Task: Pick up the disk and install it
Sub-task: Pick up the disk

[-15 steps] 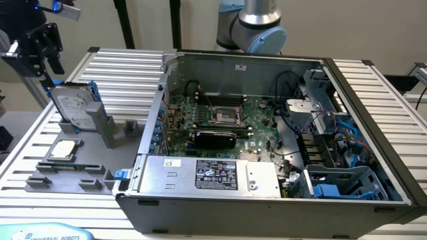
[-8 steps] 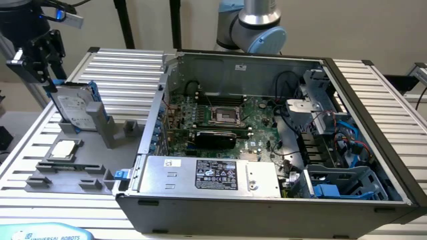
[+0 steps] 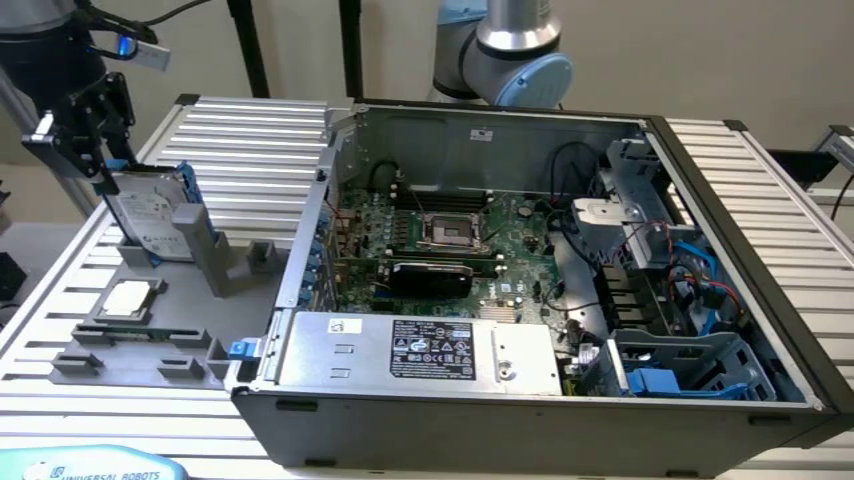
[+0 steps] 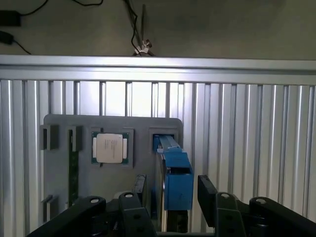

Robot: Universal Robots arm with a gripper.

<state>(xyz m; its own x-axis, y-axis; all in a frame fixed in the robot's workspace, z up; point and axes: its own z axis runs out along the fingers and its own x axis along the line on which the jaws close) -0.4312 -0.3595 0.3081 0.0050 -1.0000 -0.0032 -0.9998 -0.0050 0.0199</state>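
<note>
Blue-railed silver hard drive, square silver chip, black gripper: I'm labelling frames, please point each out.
Blue-railed silver hard drive (image 3: 150, 215), exterior view, its silver face.
Square silver chip (image 4: 111, 148), wrist view, centre of its top.
Black gripper (image 4: 173, 180), wrist view, midway between its fingertips.

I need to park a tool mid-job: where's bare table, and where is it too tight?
Bare ribbed table lies beyond the grey holder, up to the open computer case; another bare strip runs along the case's side on the exterior view's right. Crowded: the holder, where the fingers straddle the disk, and the case's inside.
</note>
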